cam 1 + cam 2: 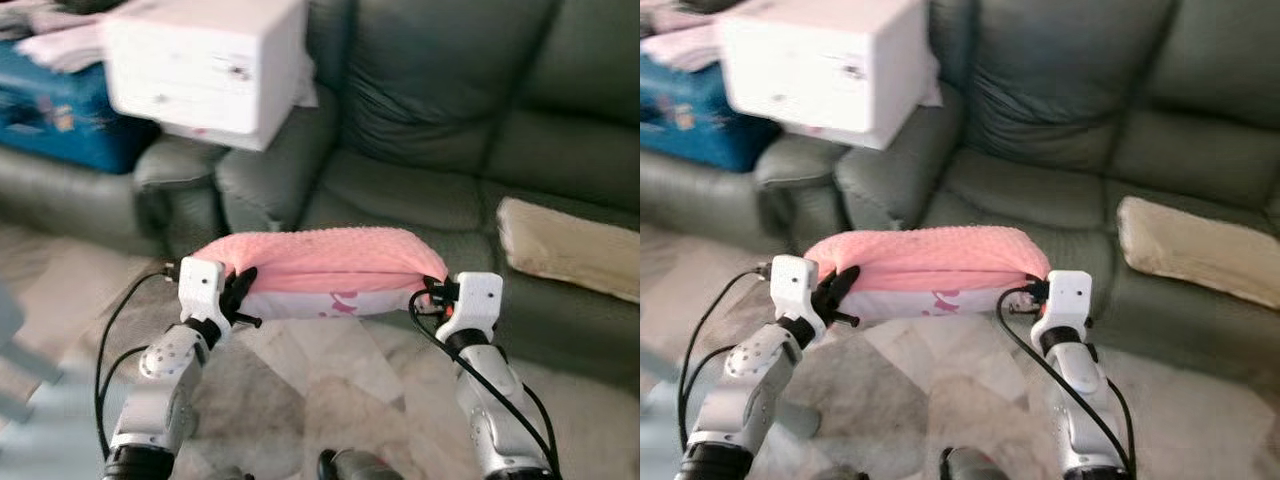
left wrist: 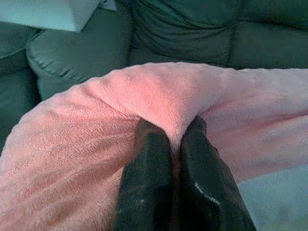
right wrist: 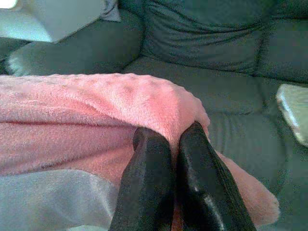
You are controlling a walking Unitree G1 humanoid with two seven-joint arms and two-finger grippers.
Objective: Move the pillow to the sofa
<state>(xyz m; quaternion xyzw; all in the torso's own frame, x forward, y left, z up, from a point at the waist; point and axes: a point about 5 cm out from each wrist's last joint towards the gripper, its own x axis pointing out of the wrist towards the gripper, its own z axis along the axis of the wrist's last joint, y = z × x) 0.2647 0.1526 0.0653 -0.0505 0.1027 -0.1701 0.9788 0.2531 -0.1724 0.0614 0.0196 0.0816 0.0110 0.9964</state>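
— Arms?
— Both raised forward, level, one at each end of the pillow. Left gripper clamped on the pillow's left end, fingers pinching a fold of pink fleece. Right gripper pinched the same way on the right end, fingers closed over the fabric.
— Pillow's place?
— Held in the air, clear of the floor, just in front of the dark green sofa. Pink on top, white with pink marks underneath.
— Any writing?
— None readable; small dark marks on the white box, too blurred.
— Containers?
— White box resting on the sofa arm, closed. Blue case behind it, cloths on top. Beige cushion lying on the seat, to the right.
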